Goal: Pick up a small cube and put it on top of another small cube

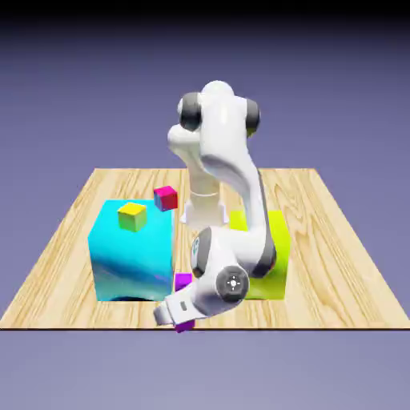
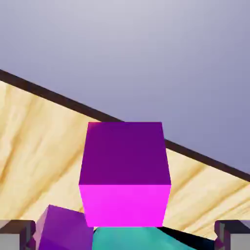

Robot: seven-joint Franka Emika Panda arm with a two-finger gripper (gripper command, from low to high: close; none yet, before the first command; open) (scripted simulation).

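The arm is bent right down at the near edge of the worktop (image 1: 336,240), and the hand (image 1: 178,314) hangs low there, just in front of the big cyan block (image 1: 132,256). A sliver of the small cube (image 1: 185,326) peeks out beneath it, so I judge the reach is for that one.

From the hand's own camera the small cube (image 2: 125,180) fills the middle, magenta face lit, purple face above. The fingertips (image 2: 17,233) sit wide at both corners with clear gaps to the cube: spread, pinching nothing yet, lined up to straddle it.

That camera also shows a violet cube (image 2: 63,229) tucked beside it. Only the outside view shows the red-pink cube (image 1: 166,197) and yellow cube (image 1: 132,216).
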